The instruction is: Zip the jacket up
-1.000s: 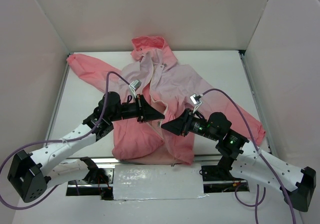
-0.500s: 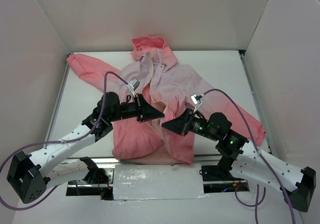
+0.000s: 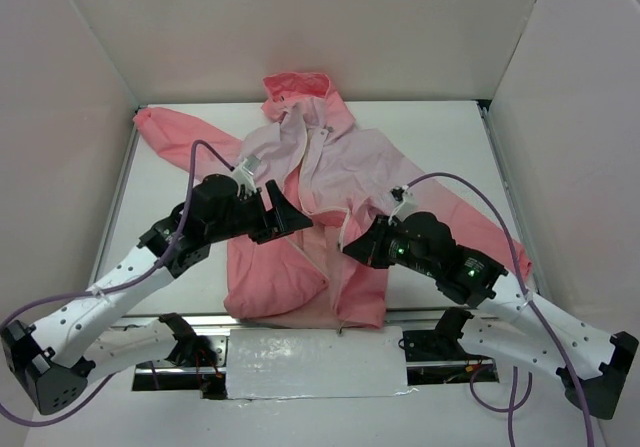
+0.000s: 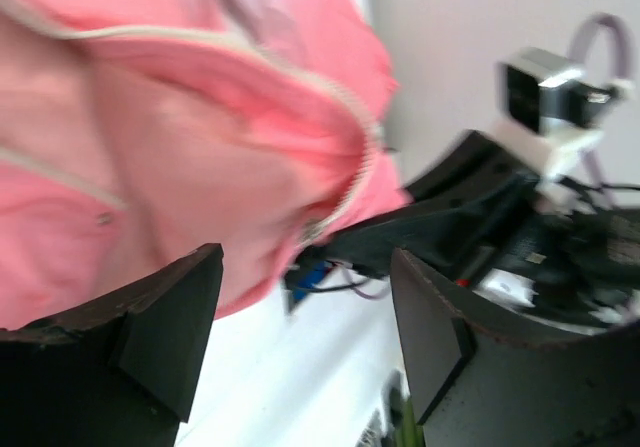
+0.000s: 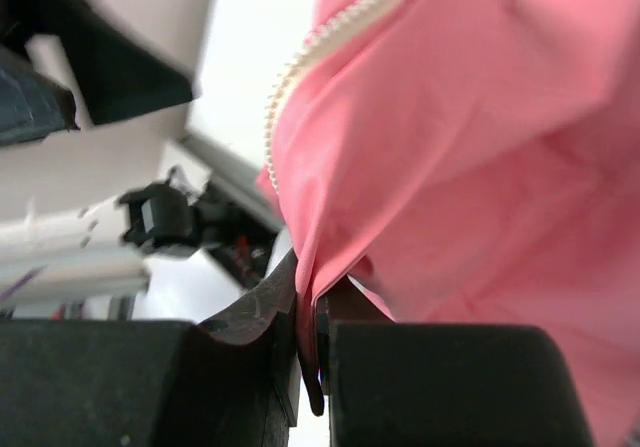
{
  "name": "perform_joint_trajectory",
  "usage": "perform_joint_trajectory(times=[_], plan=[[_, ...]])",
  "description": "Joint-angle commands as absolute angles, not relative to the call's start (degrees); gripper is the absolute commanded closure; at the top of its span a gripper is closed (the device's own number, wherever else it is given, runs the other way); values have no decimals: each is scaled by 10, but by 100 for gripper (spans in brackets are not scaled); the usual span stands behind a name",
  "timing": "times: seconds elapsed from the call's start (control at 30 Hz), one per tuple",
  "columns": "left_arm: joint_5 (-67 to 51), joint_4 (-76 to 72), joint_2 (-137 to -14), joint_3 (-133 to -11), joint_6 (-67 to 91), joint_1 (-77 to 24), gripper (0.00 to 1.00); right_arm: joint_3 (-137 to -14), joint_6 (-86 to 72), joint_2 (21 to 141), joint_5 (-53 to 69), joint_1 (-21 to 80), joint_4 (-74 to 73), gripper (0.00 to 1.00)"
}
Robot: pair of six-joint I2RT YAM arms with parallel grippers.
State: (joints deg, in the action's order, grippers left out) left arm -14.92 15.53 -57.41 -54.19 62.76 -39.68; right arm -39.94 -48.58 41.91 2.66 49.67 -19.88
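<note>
1. Overhead view: the jacket [image 3: 330,157] lies spread on the white table [image 3: 450,137], hood at the far side, front open.
2. The right wrist view shows the right gripper [image 5: 308,307] pinching thin coral fabric beside the beaded white zipper teeth [image 5: 300,62].
3. Left gripper [image 4: 305,297]: jaws wide, over the jacket.

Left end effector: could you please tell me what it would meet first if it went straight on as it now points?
The open left end effector would probably meet the jacket first, at its zipper edge, pinched by the right end effector; depth is unclear.
</note>
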Motion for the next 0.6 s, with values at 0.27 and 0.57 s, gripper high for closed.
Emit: perform_joint_trajectory(times=[0.27, 0.57], plan=[[18, 319, -615, -474, 750, -540, 38, -577, -550, 453, -221, 483, -500, 100], [76, 341, -840, -569, 810, -585, 42, -639, -475, 454, -221, 452, -515, 100]])
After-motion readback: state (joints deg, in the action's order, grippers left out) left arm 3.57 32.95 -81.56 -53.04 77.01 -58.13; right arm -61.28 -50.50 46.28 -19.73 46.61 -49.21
